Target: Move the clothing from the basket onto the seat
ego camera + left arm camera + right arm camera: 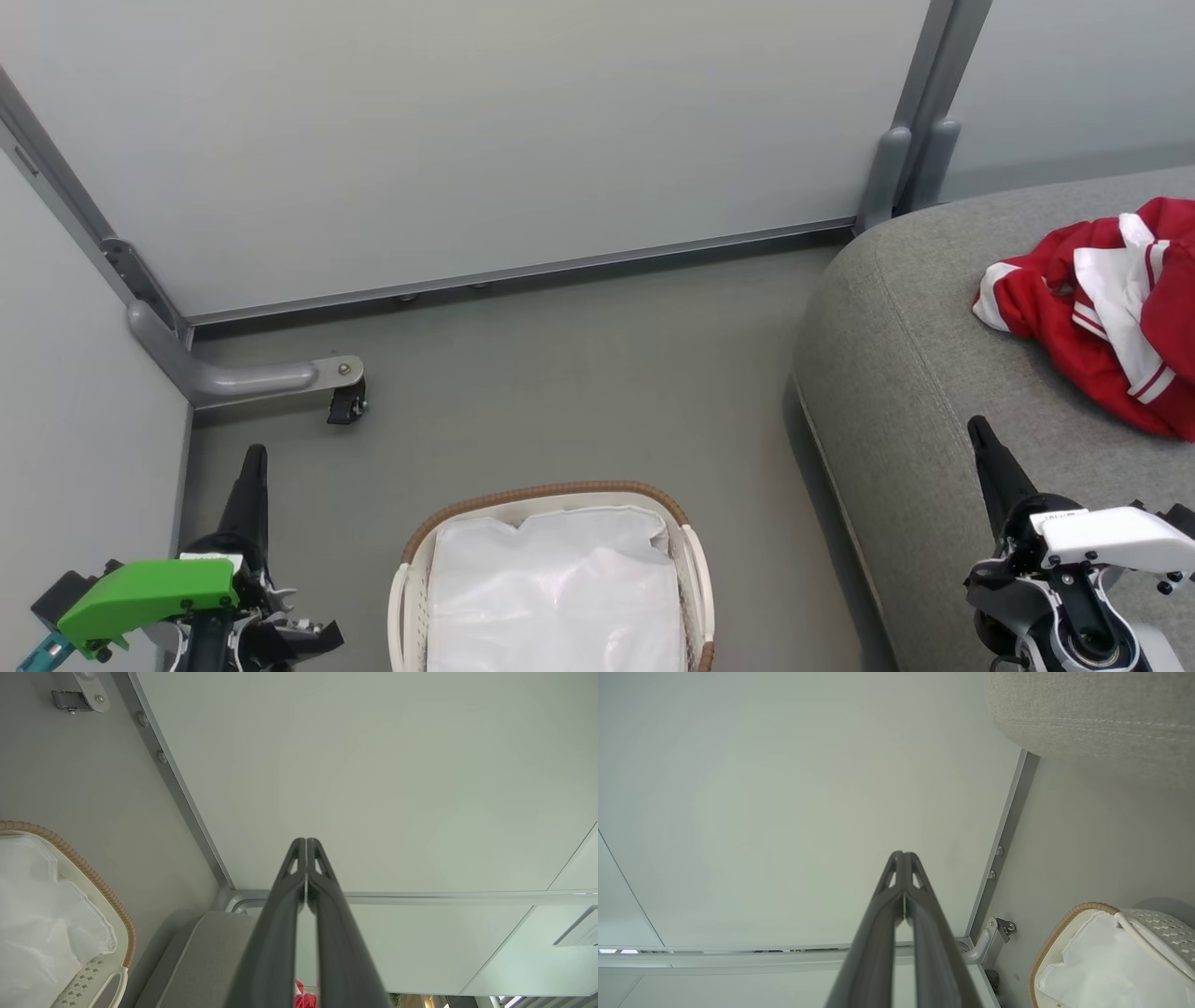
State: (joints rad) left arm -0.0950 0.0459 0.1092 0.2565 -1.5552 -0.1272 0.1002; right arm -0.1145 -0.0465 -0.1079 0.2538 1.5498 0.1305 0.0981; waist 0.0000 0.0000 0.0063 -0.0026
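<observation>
Clothing (1102, 308): red garments with white stripes, lying in a loose heap on top of the seat (915, 373), far right. The heap runs past the right edge of the head view, so I cannot say whether any part hangs over a far side.

Basket (551, 487): stands on the floor, near centre, left of the seat and apart from it. Only the white liner (555, 597) shows inside. Its near end is cut off from sight, so a leftover garment there cannot be ruled out.

Right gripper (978, 427): fingers pressed together, holding nothing, over the near part of the seat, short of the clothing. Left gripper (254, 457): likewise closed and empty, near left, beside the basket.

Risks, in my judgement:
- A sweep of the right arm across the cushion could catch a fold and drag the heap toward the rounded corner and onto the floor.
- The liner could be mistaken for clothing and pulled out.
- The left arm, swinging right, could knock the light basket.

Surface: grey woven upholstery, soft, with some grip. Floor (579, 373): smooth grey. Room: pale partition panels (467, 140) in grey frames, with a castor foot (345, 403) at far left.
</observation>
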